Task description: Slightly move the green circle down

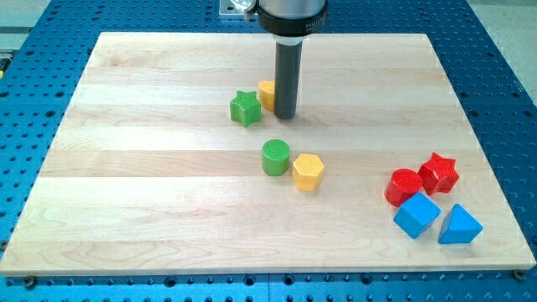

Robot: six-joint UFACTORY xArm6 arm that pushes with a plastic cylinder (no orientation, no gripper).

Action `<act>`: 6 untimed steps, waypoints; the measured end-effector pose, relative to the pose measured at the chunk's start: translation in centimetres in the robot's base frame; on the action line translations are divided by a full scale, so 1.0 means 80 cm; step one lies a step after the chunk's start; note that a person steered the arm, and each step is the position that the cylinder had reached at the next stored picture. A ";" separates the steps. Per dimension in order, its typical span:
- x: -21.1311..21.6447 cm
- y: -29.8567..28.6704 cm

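The green circle point(275, 157) stands near the middle of the wooden board point(151, 210), touching a yellow hexagon point(308, 172) at its lower right. My tip point(285, 115) is above the green circle toward the view's top, apart from it by a clear gap. The rod partly hides a yellow block point(267, 94), whose shape I cannot make out. A green star point(245, 108) sits just left of that yellow block.
At the view's lower right lie a red circle point(404, 186), a red star point(439, 173), a blue cube point(417, 215) and a blue triangle point(459, 226), close together near the board's right edge.
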State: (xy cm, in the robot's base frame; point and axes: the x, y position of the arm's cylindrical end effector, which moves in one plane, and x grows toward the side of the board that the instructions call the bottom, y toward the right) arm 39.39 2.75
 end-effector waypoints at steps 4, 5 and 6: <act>0.107 -0.083; 0.144 -0.098; 0.215 -0.073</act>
